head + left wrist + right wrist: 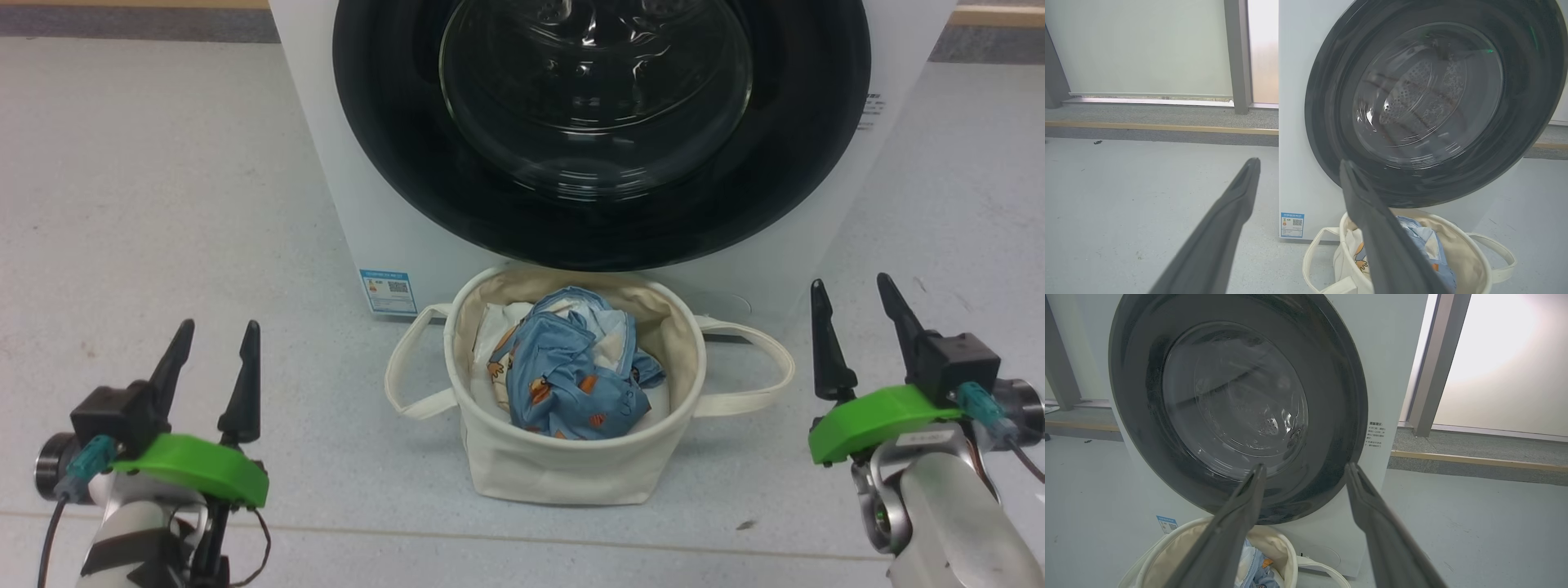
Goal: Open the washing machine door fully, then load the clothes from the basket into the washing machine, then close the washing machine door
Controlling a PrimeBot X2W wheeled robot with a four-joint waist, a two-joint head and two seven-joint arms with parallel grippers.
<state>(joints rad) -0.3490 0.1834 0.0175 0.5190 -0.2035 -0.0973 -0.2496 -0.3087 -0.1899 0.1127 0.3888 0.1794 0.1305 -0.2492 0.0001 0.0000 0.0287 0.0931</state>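
The washing machine stands straight ahead, white, its round black-rimmed door lying flat against the front. Through the glass bowl the steel drum shows in the left wrist view. In front of it on the floor sits the cream canvas basket holding light blue clothes with orange prints. My left gripper hangs open at the lower left, well left of the basket. My right gripper is open at the lower right, beside the basket's right handle. Nothing is between either pair of fingers.
A blue label sticker is on the machine's lower left corner. Grey floor spreads to both sides. A low wooden strip and window frames run behind the machine.
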